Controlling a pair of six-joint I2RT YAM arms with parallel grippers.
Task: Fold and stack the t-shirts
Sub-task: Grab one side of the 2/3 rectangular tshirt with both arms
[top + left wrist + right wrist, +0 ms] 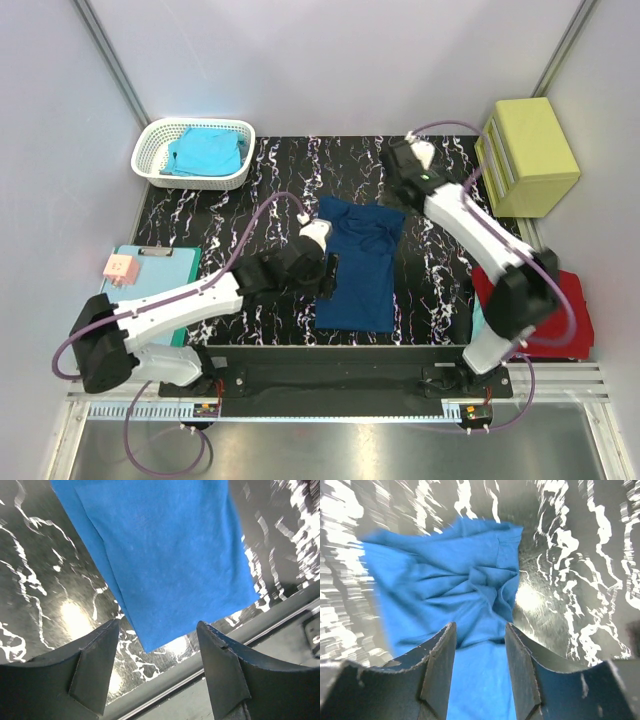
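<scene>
A navy blue t-shirt (358, 265) lies folded into a long strip in the middle of the black marbled mat (430, 270). Its far end is rumpled (470, 575) and its near end is flat (165, 555). My left gripper (328, 285) hovers at the strip's left edge. It is open (157, 630), and only the shirt's near corner and the mat show past its fingertips. My right gripper (398, 180) is above the far right end. It is open (480, 627), with cloth lying beneath the gap. A turquoise t-shirt (205, 150) is in the basket. A red t-shirt (575, 315) lies at the right.
The white basket (150, 165) stands at the back left. A yellow-green box (530, 155) sits at the back right. A teal clipboard (150, 275) with a pink block (121, 268) lies to the left of the mat. A metal rail (210, 670) runs along the near edge.
</scene>
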